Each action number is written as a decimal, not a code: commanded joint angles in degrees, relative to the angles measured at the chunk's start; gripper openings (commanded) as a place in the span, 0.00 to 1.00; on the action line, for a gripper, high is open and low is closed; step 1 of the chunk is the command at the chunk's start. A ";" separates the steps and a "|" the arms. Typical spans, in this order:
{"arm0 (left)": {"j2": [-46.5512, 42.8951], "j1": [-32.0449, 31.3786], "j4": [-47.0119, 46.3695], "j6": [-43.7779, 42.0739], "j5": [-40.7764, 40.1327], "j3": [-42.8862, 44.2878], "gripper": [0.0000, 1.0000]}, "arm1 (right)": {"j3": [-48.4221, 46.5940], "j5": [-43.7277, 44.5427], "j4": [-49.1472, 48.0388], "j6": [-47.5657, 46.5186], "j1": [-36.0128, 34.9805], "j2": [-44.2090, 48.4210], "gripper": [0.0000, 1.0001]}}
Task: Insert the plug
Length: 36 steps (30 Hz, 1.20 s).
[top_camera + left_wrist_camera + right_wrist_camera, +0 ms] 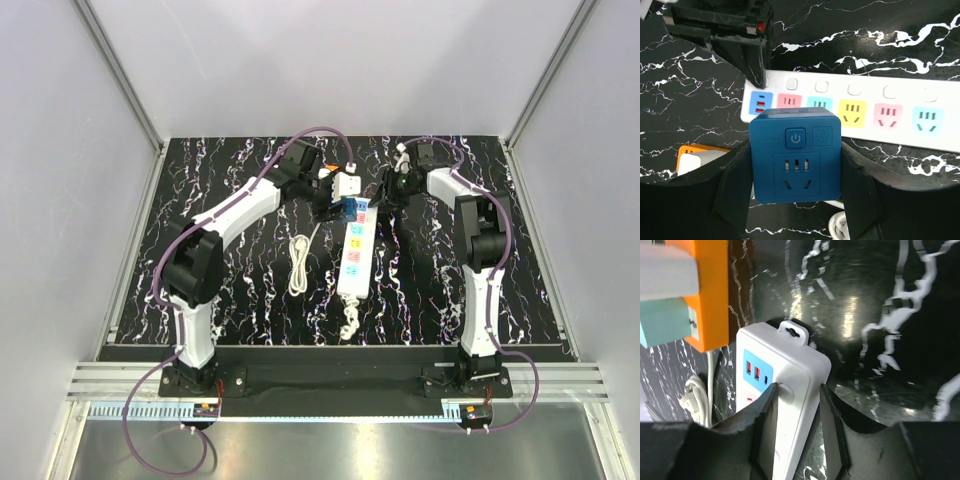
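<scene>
STEP: insert plug | LEFT: my left claw (796, 192) grips the small solid-blue cube-shaped plastic plug (795, 155) just beside the long white plastic power strip (905, 90), unseated | RIGHT: my right claw (797, 407) straddles the strip's end; clamped or not, cannot tell | HOW: steady the strip first, square the cube over a socket, press straight.
</scene>
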State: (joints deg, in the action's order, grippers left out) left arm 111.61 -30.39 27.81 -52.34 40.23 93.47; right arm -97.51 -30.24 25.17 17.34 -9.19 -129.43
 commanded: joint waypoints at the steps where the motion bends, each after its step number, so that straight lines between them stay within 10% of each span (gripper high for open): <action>1: 1.15 0.51 0.57 -2.60 2.05 3.82 0.00 | -1.45 -2.89 2.34 -4.68 -2.23 -1.27 0.36; 15: 6.68 0.42 4.09 2.41 1.70 8.22 0.00 | -1.10 -2.37 3.83 -4.34 -4.26 1.89 0.36; 25: 9.94 0.07 5.41 5.58 0.64 11.47 0.00 | -1.10 -1.84 3.84 -1.26 -3.20 9.71 0.84; 36: 11.17 -1.86 6.02 3.99 -1.64 11.64 0.00 | 4.87 4.49 3.83 3.31 1.45 18.06 0.97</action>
State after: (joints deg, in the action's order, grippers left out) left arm 121.84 -31.88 35.09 -48.18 38.44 102.24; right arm -94.89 -27.77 29.08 18.68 -9.02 -113.71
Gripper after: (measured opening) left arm 0.638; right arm 0.957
